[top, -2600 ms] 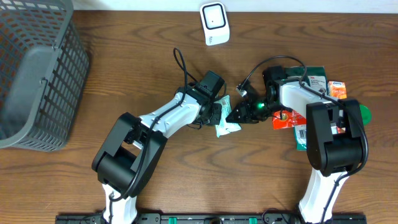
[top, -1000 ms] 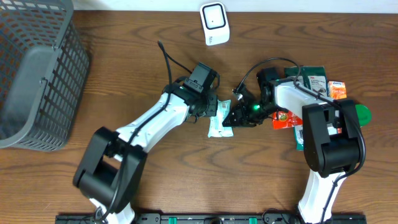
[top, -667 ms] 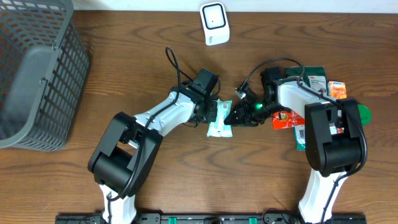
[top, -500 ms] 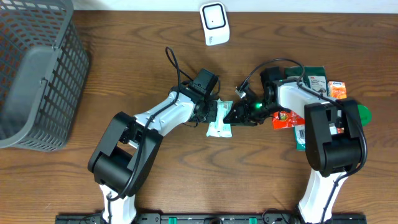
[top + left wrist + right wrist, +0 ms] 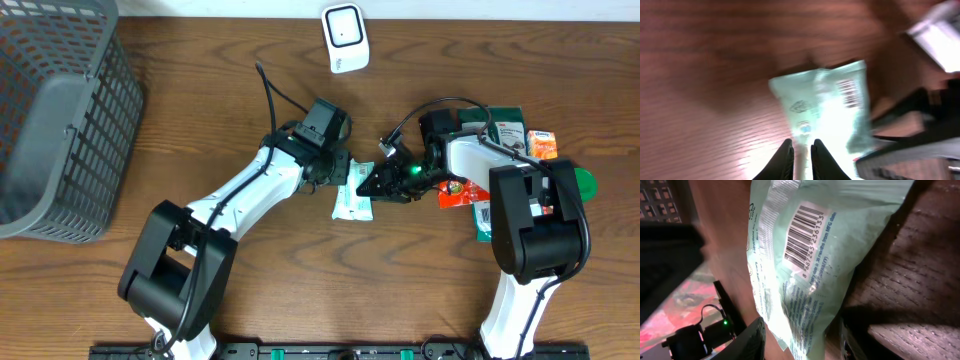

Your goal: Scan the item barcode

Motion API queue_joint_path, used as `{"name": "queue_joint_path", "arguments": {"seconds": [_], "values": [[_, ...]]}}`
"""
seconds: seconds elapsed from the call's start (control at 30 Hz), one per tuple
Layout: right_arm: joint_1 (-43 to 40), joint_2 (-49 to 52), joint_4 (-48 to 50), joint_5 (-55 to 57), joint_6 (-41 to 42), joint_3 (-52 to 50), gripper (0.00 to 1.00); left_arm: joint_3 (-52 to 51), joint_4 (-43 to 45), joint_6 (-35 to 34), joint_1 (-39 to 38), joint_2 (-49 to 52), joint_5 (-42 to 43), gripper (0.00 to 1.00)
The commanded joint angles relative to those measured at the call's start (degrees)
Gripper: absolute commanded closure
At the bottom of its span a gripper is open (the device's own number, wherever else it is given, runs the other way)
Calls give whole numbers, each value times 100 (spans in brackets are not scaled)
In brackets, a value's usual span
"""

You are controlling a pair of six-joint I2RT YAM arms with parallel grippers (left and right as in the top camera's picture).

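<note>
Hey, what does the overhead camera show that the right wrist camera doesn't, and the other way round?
Only the overhead view shows the white scanner at the table's far edge and the pile of other packages on the right. Only the right wrist view shows the barcode clearly, with its bars and digits printed on the mint-green packet. Both views show that packet and the wooden table under it.
</note>
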Motion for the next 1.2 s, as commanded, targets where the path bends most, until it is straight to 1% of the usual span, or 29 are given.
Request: {"name": "queue_joint_path", "arguments": {"seconds": [0.0,0.3,0.37,0.43,0.57,0.63,0.7,1.0,1.17], "values": [[-42,26,-9,269,68,-107,57,127,50,76,7,44,509,85],[-42,26,-63,271,66,-122,56,127,72,76,2,734,533,85],[-42,26,-74,271,66,-149,55,127,90,76,2,898,533,85],[-42,26,-61,271,94,-192,50,127,111,76,2,1029,533,85],[-42,26,-17,269,177,-330,50,127,120,76,2,1176,533,85],[-42,26,24,264,181,-393,52,127,120,76,2,1189,533,85],[-24,26,144,229,271,-479,57,127,120,76,2,1189,533,85],[249,26,1259,114,831,-863,66,127,111,76,2,1189,531,85],[313,26,1519,111,874,-863,70,127,109,76,2,1189,531,85]]}}
